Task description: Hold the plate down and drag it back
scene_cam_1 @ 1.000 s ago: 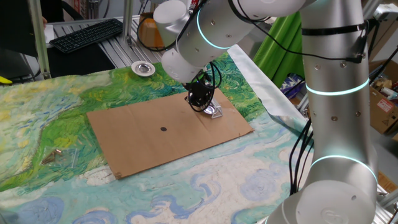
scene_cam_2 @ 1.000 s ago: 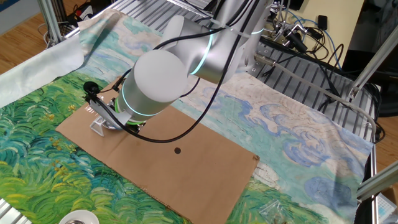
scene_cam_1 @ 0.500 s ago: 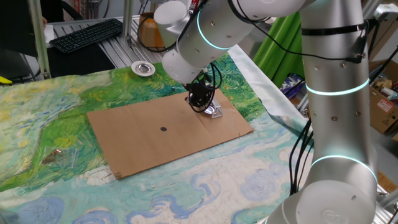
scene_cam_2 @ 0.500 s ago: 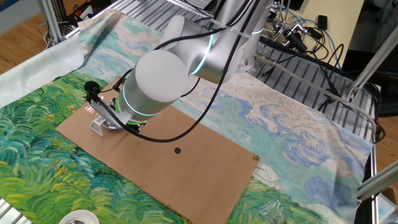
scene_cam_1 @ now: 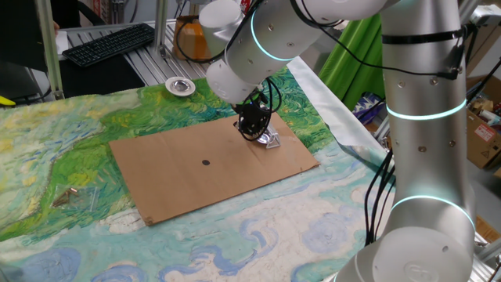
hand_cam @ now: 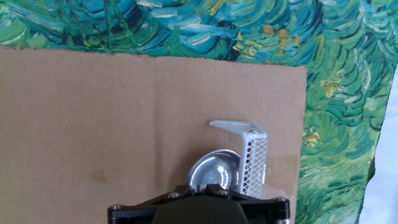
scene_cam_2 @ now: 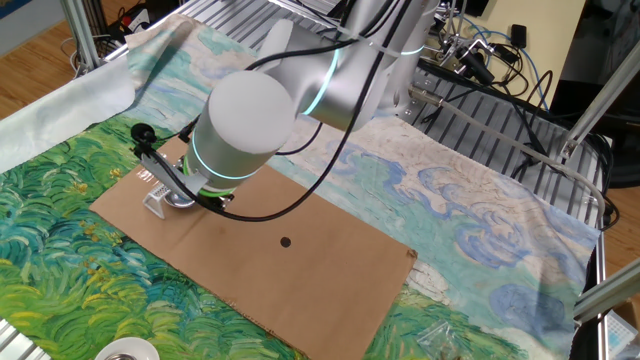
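Observation:
The plate (hand_cam: 214, 169), a small shiny silver dish, lies on a brown cardboard sheet (hand_cam: 93, 112) near its right edge. A white mesh bracket (hand_cam: 252, 155) stands against the plate's right side. My gripper (hand_cam: 194, 186) is shut, its fingertips together and down on the plate's near rim. In one fixed view the gripper (scene_cam_1: 254, 131) stands over the plate (scene_cam_1: 268, 141) at the sheet's far right corner. In the other fixed view the plate (scene_cam_2: 181, 201) peeks out under the gripper (scene_cam_2: 190, 195), beside the bracket (scene_cam_2: 155, 203).
A second silver dish (scene_cam_1: 180, 85) with a broader rim sits on the painted cloth beyond the cardboard (scene_cam_1: 188, 168). A black dot (scene_cam_1: 206, 163) marks the sheet's middle. A white dish (scene_cam_2: 125, 350) lies at the cloth's near edge. A keyboard (scene_cam_1: 109, 41) lies at the back.
The arm's upper body has shifted slightly. The gripper stays down on the plate; plate and bracket show no clear movement.

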{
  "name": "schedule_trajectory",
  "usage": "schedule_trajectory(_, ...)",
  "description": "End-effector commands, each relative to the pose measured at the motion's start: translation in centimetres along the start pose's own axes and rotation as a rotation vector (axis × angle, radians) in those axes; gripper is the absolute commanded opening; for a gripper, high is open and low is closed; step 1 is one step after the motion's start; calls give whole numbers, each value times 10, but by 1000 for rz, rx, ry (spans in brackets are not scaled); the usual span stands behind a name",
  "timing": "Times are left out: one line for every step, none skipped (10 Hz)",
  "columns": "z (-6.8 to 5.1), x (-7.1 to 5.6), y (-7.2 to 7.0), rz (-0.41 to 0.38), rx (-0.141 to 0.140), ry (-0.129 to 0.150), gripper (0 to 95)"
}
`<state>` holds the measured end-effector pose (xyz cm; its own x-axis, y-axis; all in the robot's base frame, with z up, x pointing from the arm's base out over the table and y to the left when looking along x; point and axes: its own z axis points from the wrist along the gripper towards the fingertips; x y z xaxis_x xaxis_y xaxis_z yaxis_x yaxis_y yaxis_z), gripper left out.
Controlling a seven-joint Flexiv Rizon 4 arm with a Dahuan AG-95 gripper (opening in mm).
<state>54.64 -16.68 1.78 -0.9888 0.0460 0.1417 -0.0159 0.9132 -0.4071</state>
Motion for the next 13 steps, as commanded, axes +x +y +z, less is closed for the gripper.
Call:
schedule_trajectory(0, 1, 2, 10, -14, 2, 0)
schedule_trajectory(0, 2, 2, 13, -20, 3, 0)
schedule_trajectory(0, 2, 3, 17, -25, 3, 0)
schedule_trajectory(-1, 3, 5, 22, -30, 3, 0)
schedule_trajectory(-2, 4, 7, 28, -34, 3, 0)
schedule_trajectory(-3, 5, 9, 34, -37, 4, 0)
schedule_trajectory(-5, 5, 10, 39, -40, 5, 0)
schedule_trajectory(-7, 6, 13, 46, -48, 7, 0)
schedule_trajectory(-9, 7, 15, 53, -57, 9, 0)
schedule_trajectory(-10, 7, 17, 60, -68, 11, 0)
schedule_trajectory(-11, 8, 19, 65, -73, 12, 0)
schedule_trajectory(-11, 8, 19, 61, -67, 11, 0)
schedule_trajectory(-11, 8, 19, 58, -66, 11, 0)
